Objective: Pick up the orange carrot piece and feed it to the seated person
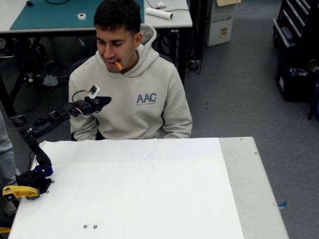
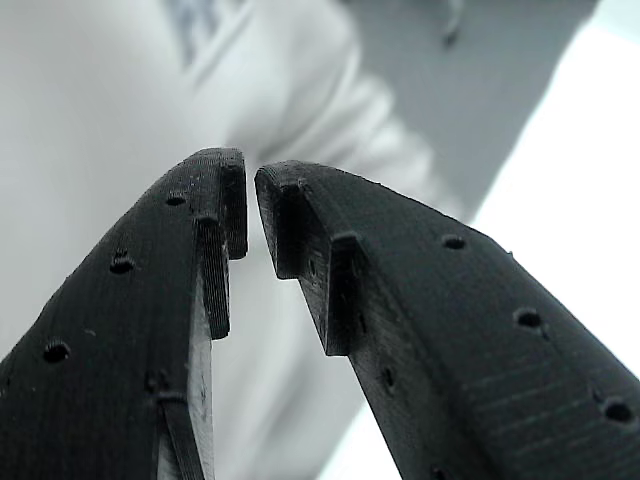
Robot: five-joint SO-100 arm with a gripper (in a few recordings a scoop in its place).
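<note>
The orange carrot piece is sticking out of the seated person's mouth, up and to the right of the hand, well apart from it. In the fixed view the black hand is hovering beside the person's chest, above the white counter's far left edge. The wrist view is showing what that view is not: the two fingers are nearly together, a thin gap between their tips, holding nothing, with blurred hoodie behind. The counter is lying bare toward the right.

White table in foreground; yellow clamp at its left edge. Behind, a green mat bears a tape roll.
</note>
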